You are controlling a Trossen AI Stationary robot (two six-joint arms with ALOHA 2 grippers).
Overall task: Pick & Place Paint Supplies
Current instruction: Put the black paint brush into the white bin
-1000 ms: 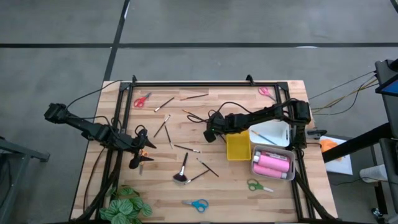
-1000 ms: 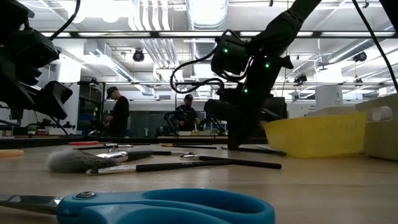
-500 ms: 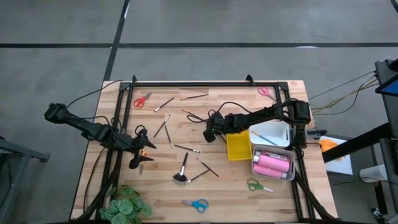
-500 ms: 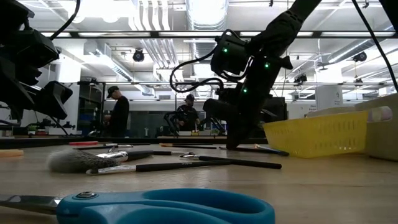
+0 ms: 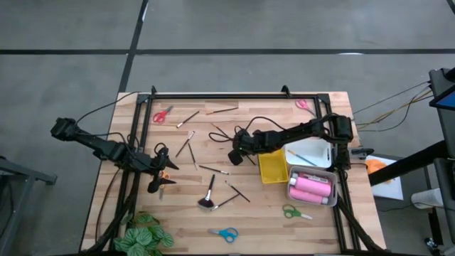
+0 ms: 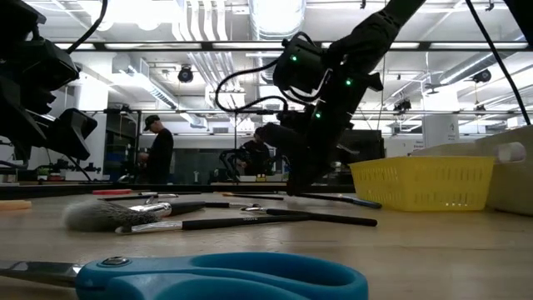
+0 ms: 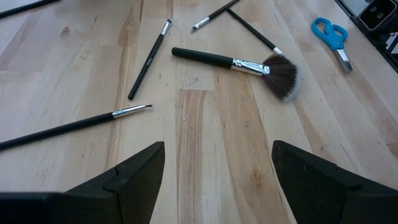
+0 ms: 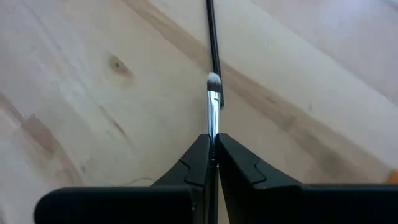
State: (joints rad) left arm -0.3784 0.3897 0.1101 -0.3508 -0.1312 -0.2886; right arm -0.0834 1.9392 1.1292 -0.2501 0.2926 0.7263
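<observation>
From above, the right gripper [image 5: 234, 154] sits near the middle of the frame, just left of the yellow tray [image 5: 271, 168], its arm reaching in from the right edge of the table [image 5: 313, 220]; I judge it is there because a thin brush [image 5: 220, 131] lay in that spot and the tray beside it is the likely drop. The left gripper [image 5: 158, 181] waits at centre-left with its fingers spread wide and nothing between them, probably just kept clear. The fluffy black brush [image 5: 208, 195] lies below centre, the pink bottles [image 5: 311, 188] already lie in the grey bin [image 5: 291, 190] at lower right, and blue scissors [image 5: 226, 233] rest near the bottom edge beside the plant [image 5: 146, 237] at lower left. At table height, the right gripper [image 6: 293, 179] comes down at mid-frame to the tabletop, left of the yellow tray [image 6: 420, 183], while the blue scissors [image 6: 216, 278] fill the bottom foreground. In the left wrist view, the fluffy black brush [image 7: 239, 63] lies at upper centre among loose thin brushes. In the right wrist view, the fingers [image 8: 193, 163] are pinched nearly together on a thin brush [image 8: 212, 99] whose pale tip points up the frame, so the lift has just begun; whether the brush has left the wood I cannot tell.
</observation>
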